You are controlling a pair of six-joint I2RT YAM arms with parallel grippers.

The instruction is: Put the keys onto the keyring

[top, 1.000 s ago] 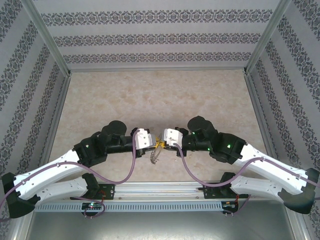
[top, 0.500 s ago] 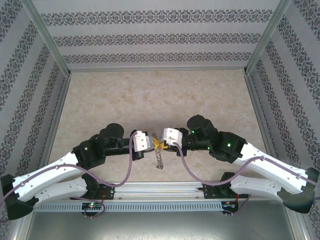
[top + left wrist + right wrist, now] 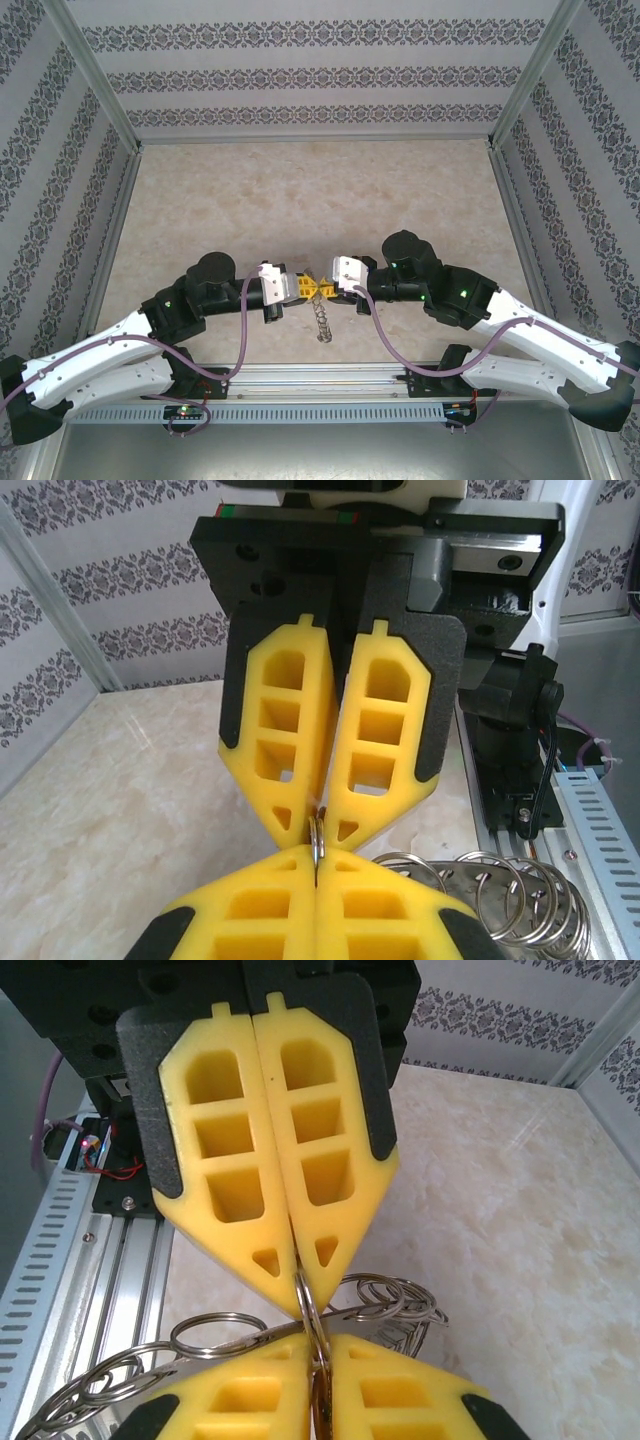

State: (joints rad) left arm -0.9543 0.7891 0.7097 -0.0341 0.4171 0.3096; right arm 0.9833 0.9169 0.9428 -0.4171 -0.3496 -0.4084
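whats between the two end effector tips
The keyring: left end effector and right end effector both pinch its thin ring, seen in both wrist views.

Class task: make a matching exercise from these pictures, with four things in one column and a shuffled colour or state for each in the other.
Things:
1 keyring
2 table
3 left gripper
4 cable on the left arm

Descriptions:
A purple
B yellow jaws shut
C metal loops dangling
D beige marble

Pairs: 1-C; 2-D; 3-B; 4-A
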